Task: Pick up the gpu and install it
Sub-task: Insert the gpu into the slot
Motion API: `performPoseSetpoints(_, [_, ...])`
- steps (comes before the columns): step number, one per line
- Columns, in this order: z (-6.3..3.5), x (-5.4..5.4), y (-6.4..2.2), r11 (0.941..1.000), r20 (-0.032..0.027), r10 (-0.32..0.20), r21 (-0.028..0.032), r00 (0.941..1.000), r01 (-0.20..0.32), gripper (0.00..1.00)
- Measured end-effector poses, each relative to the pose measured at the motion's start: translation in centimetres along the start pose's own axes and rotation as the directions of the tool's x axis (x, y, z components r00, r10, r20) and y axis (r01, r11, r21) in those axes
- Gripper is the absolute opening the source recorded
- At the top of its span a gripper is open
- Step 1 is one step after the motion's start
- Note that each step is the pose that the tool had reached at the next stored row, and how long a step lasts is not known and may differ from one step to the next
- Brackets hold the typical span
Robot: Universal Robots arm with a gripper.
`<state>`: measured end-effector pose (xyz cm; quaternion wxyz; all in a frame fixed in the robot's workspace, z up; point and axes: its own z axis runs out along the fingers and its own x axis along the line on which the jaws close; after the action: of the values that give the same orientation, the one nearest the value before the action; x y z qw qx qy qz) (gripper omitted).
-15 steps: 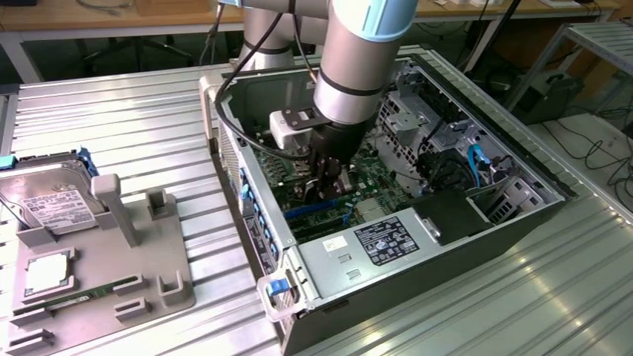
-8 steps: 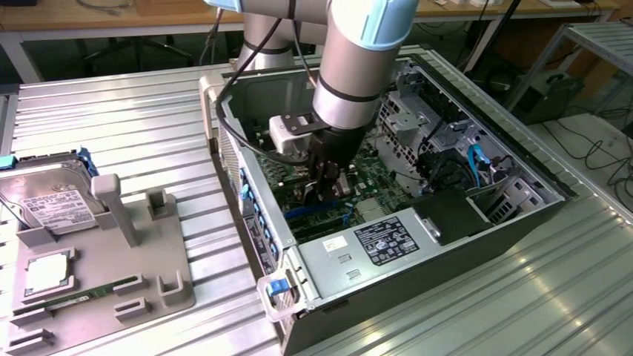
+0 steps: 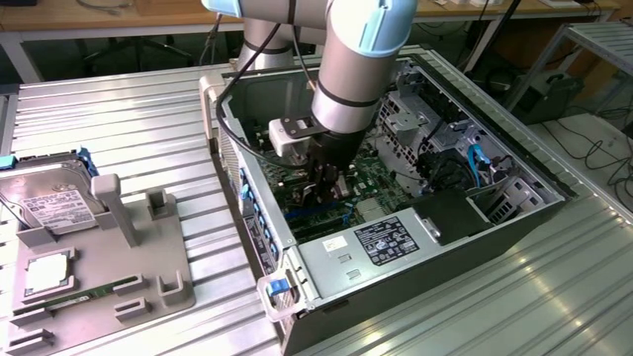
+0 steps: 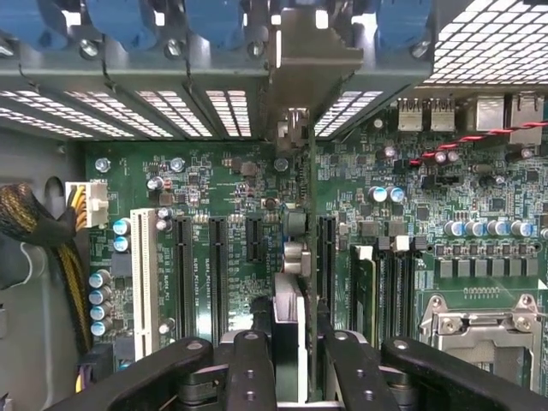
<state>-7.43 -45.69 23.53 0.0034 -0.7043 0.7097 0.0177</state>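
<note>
My gripper (image 3: pixel 331 185) is down inside the open computer case (image 3: pixel 327 285), over the green motherboard (image 3: pixel 371 178). In the wrist view the gripper (image 4: pixel 291 372) is shut on the gpu (image 4: pixel 295 257), which shows edge-on between the black fingers (image 4: pixel 248 368). The card stands upright over the motherboard (image 4: pixel 214 171) between two black expansion slots (image 4: pixel 184 274). Its silver end bracket (image 4: pixel 308 60) reaches up to the slotted rear wall of the case. I cannot tell whether the card's edge is seated in a slot.
A white slot (image 4: pixel 144 274) and braided power cables (image 4: pixel 34 223) lie beside the expansion slots. On the ribbed table, at the exterior view's left, a grey fixture (image 3: pixel 148 252) holds a hard drive (image 3: pixel 50 204) and a memory stick (image 3: pixel 84 297). Drive cages (image 3: pixel 435 126) line the case.
</note>
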Motion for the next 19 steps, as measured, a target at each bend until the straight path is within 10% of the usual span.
performPoseSetpoints(19, [-0.44, 0.03, 0.01, 1.0, 0.0004, 0.005, 0.0004, 1.0, -0.005, 0.28])
